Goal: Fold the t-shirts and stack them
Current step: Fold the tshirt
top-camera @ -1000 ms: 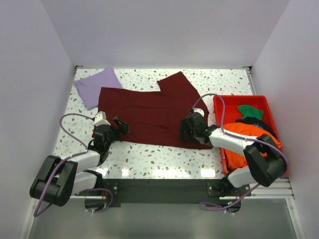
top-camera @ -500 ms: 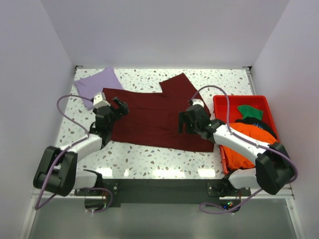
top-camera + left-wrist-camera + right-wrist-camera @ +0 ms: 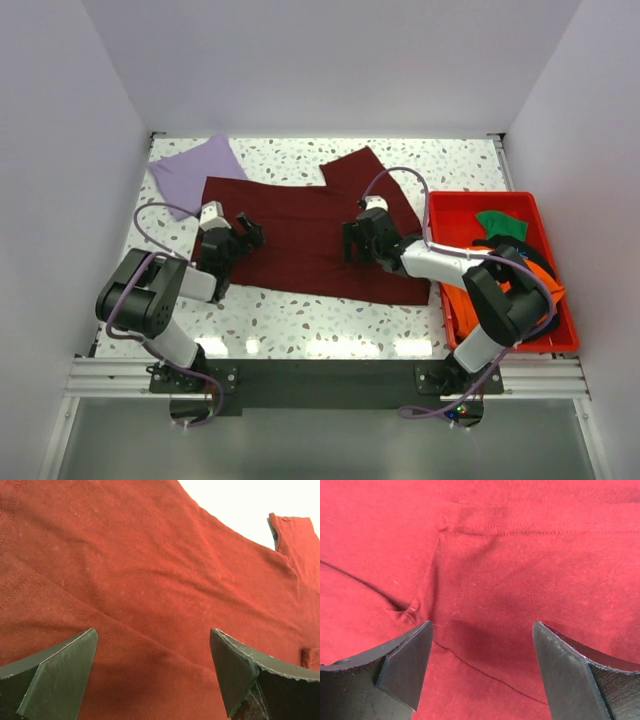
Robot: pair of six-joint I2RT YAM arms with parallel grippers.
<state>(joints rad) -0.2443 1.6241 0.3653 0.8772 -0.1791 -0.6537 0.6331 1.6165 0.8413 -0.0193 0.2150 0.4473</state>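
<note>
A large dark maroon t-shirt (image 3: pixel 300 235) lies spread flat on the speckled table. My left gripper (image 3: pixel 243 232) is open and empty just above its left part; in the left wrist view the cloth (image 3: pixel 150 580) fills the frame between the two fingers. My right gripper (image 3: pixel 352 240) is open and empty above the shirt's right half, over a seam and a small pucker (image 3: pixel 412 611). A folded lavender t-shirt (image 3: pixel 193 170) lies at the back left. Orange (image 3: pixel 500 270), green (image 3: pixel 500 222) and black tees sit in the red bin.
The red plastic bin (image 3: pixel 440 210) stands at the right edge of the table, close to my right arm. White walls close in the table on three sides. Speckled tabletop (image 3: pixel 300 315) shows in front of the shirt.
Both grippers have moved away from the shirt's near edge and further onto the cloth, toward the back. The near part of the shirt now lies flatter. Both stay open.
</note>
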